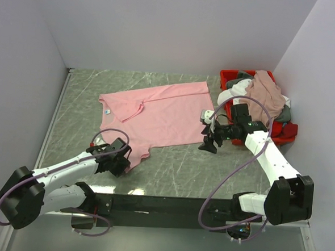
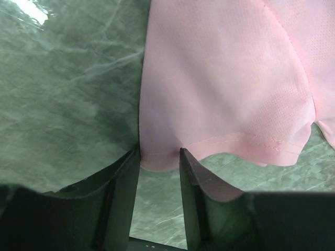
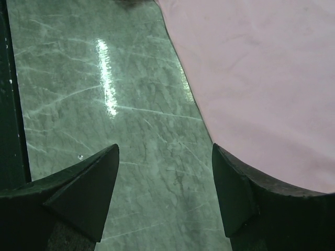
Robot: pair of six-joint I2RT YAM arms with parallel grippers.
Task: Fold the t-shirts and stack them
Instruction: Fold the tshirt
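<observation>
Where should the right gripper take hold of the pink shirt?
The near hem corner of the pink shirt, from the right: that edge lies flat beside the open right gripper, so one finger can likely slide under.

right gripper [image 3: 165, 151] hangs over the table [image 3: 157, 209], dark fingers spread wide, only bare surface between them | table green and marbled, with a bright glare streak [image 3: 107, 78] | pink t-shirt [image 3: 261, 78] lies flat, its edge slanting down behind one finger | dark strip [image 3: 10, 104] beside the other
</observation>
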